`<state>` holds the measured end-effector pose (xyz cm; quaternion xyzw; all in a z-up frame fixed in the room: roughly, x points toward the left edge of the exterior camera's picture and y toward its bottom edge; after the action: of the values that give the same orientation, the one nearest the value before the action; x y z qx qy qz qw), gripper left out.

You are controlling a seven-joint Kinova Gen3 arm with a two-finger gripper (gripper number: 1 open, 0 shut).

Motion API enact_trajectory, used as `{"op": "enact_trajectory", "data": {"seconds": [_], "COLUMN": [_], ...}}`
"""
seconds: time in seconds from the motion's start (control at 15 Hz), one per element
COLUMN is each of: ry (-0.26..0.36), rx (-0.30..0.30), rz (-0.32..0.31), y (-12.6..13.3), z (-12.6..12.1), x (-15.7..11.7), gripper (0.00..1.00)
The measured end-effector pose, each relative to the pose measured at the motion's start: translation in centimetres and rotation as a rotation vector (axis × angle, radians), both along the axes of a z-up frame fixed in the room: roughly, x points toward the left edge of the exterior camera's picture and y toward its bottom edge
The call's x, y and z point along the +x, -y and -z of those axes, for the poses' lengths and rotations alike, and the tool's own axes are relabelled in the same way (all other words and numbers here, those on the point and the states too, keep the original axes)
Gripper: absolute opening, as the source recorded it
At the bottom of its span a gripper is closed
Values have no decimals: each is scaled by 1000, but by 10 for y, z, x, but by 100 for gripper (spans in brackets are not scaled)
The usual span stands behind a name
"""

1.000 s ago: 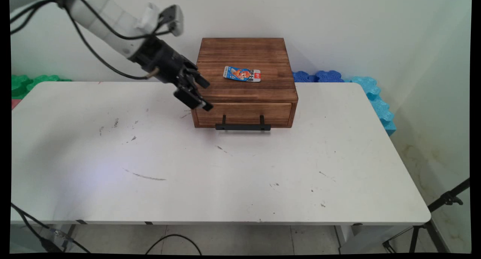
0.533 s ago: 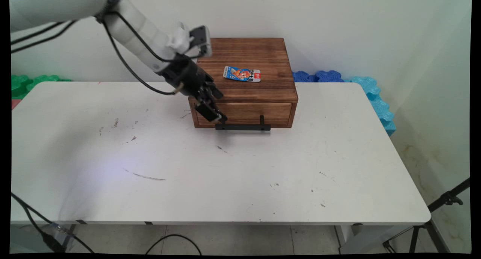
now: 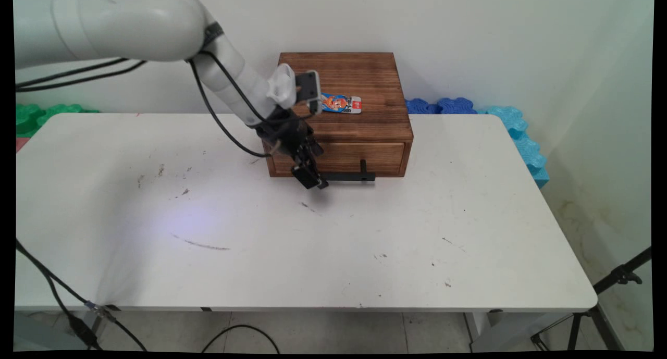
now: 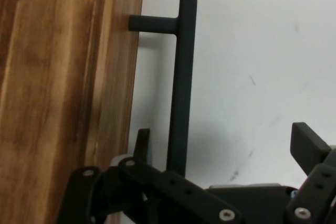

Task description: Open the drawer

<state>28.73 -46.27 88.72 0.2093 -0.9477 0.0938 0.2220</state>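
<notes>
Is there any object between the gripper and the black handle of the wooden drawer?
Nothing visible is in the way. The open gripper is already at the left end of the black handle, with the bar passing between its fingers. In front of the drawer there is only the table.

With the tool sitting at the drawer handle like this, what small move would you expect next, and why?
Probably closing the tool on the black handle. In the hand view the handle bar runs between its two open fingers, one on the drawer-front side and one outside, and nothing is clamped yet. In the main view the tool is at the handle's left end, and the wooden box's drawer looks shut.
</notes>
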Motion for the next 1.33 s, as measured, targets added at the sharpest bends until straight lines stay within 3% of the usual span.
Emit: {"op": "enact_trajectory", "data": {"seconds": [0.8, 1.33], "ry": [37, 36], "rx": [6, 28], "rz": [29, 50], "y": [13, 2], "z": [60, 75], "x": [-34, -53], "gripper": [100, 100]}}
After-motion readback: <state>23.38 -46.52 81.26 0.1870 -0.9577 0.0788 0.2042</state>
